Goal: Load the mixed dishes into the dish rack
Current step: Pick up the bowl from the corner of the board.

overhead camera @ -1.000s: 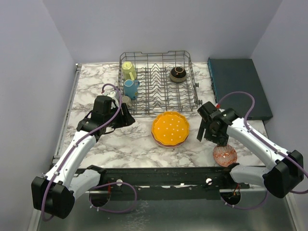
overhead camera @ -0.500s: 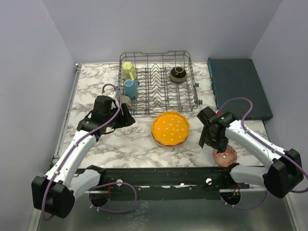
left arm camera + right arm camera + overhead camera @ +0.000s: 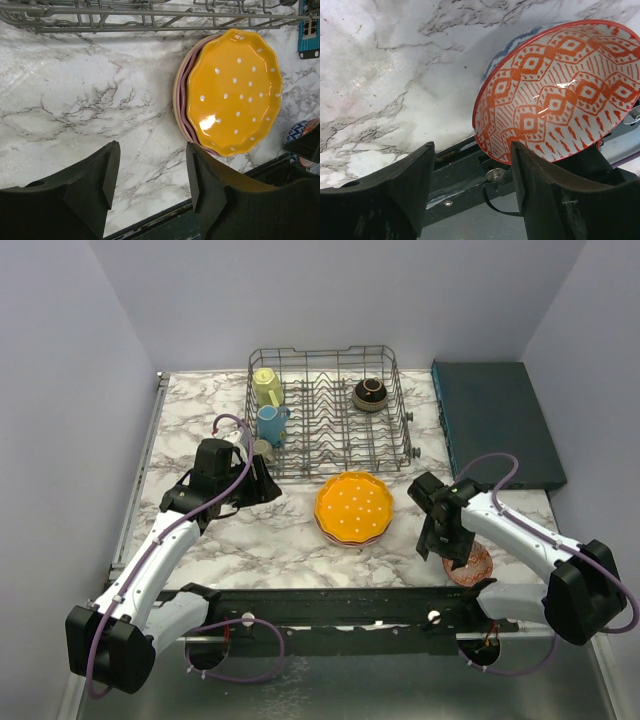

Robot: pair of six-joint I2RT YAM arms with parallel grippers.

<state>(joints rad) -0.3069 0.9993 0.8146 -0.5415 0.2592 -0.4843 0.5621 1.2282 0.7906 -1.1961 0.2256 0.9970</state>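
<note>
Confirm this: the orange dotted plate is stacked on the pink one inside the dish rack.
No. The orange plate is stacked on the pink plate, but on the table in front of the dish rack, not inside it, as the top external view shows.

The left arm [image 3: 150, 562] and right arm [image 3: 522, 532] wear white shells over their long links, with black joints and blocky black bases. A thin purple cable [image 3: 232, 421] loops out behind each pincer. The left pincer [image 3: 152, 170] and right pincer [image 3: 472, 180] have broad, matt black, wedge-shaped fingers [image 3: 90, 187].
</note>
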